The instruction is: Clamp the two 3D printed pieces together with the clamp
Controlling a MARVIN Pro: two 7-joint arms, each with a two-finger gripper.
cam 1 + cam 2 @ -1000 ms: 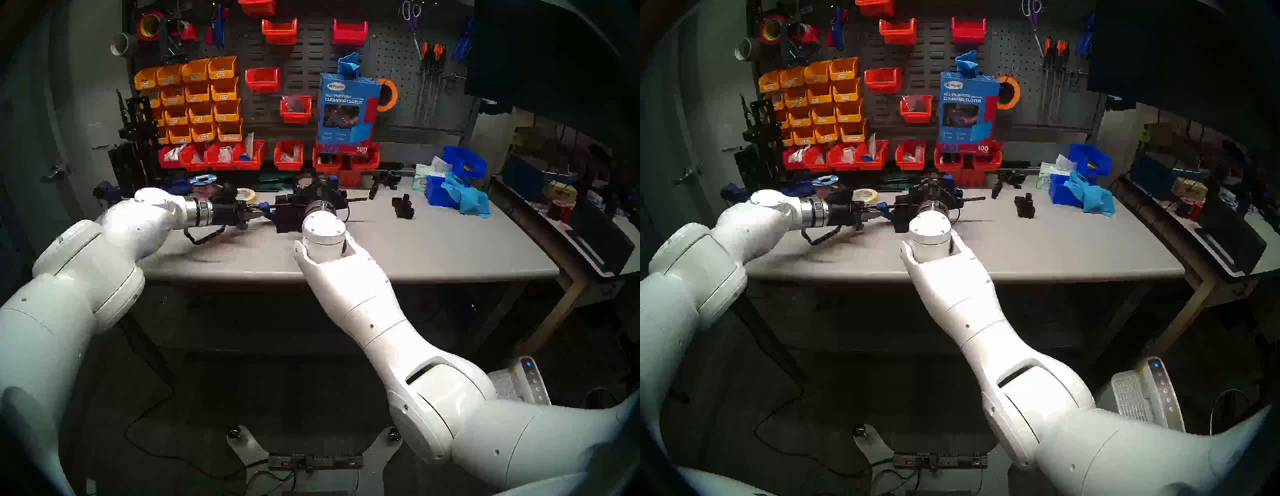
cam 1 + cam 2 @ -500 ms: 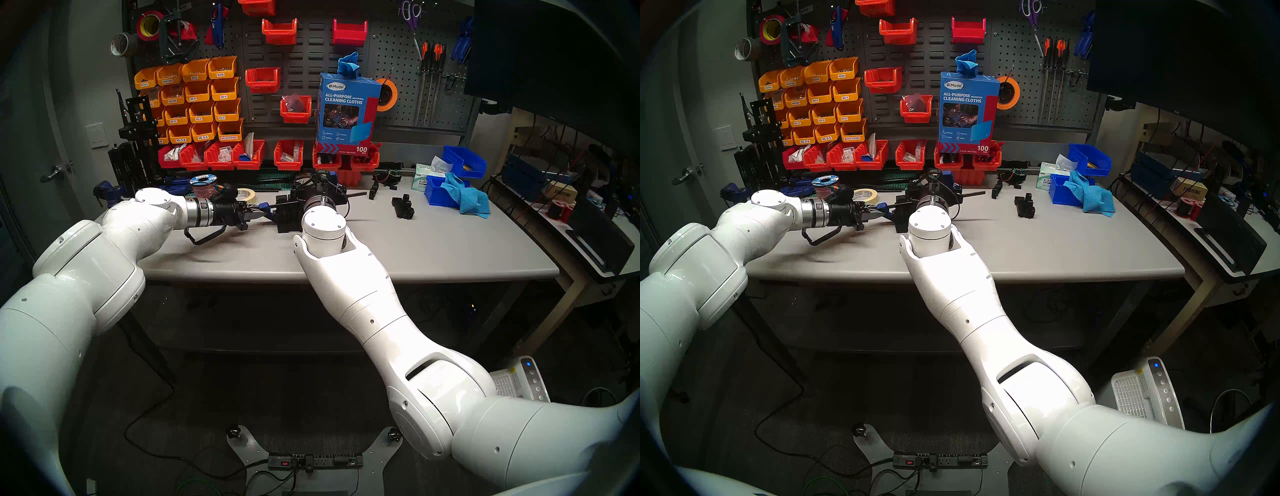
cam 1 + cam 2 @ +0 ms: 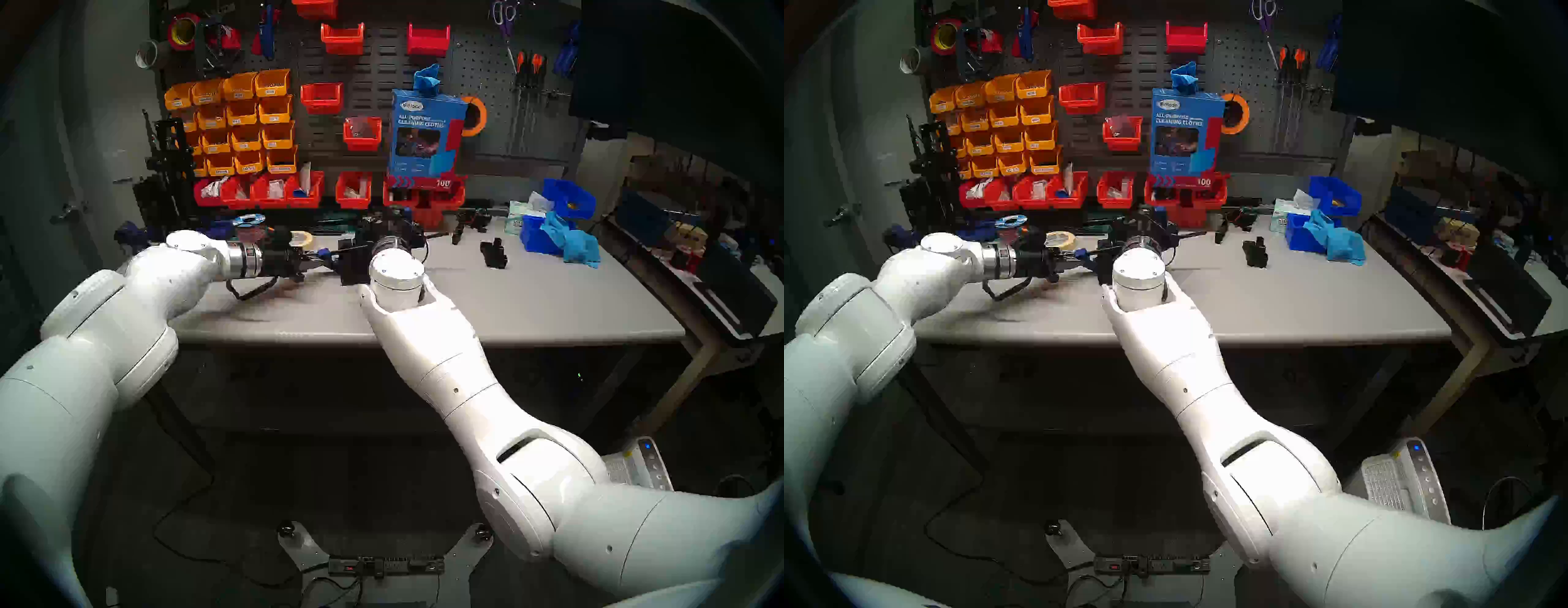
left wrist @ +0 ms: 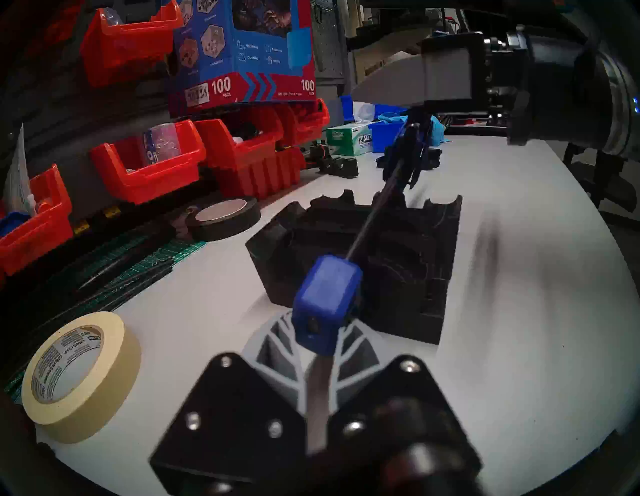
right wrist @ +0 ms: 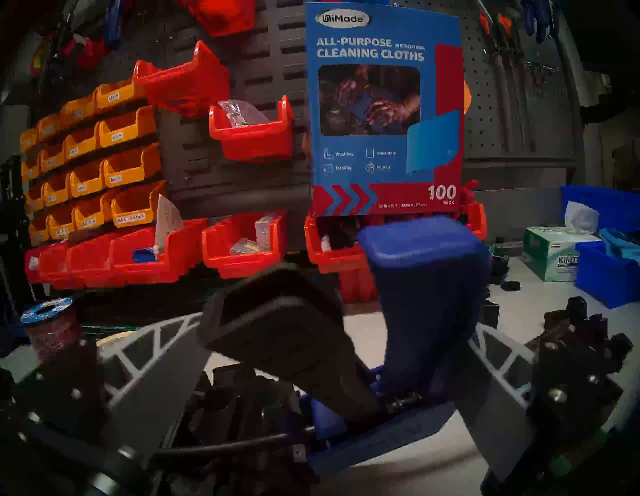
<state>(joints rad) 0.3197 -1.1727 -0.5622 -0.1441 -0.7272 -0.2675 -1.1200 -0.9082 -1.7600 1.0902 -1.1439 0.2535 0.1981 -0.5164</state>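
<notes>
The clamp (image 4: 325, 304) lies across the table's middle, its thin black bar passing over the two 3D printed pieces (image 4: 363, 263), black blocks standing together. My left gripper (image 4: 318, 363) is shut on the blue end jaw (image 3: 324, 254). In the right wrist view the clamp's black trigger (image 5: 287, 332) and blue handle (image 5: 426, 294) stand upright between the spread fingers (image 5: 152, 374) of my right gripper (image 5: 337, 325), which is open around them. In the head views my right wrist hides most of the handle and my right gripper (image 3: 394, 227).
A roll of masking tape (image 4: 83, 377) and a black tape roll (image 4: 225, 218) lie left of the blocks. A separate black stepped part (image 3: 493, 254) sits further right. Red bins (image 3: 259, 191), a blue cloth box (image 3: 426, 136), blue bins and a cloth (image 3: 568, 237) line the back.
My right wrist has shifted slightly away from me, and the clamp's far bar end has risen a little. The left arm has stayed put, still gripping the blue end jaw.
</notes>
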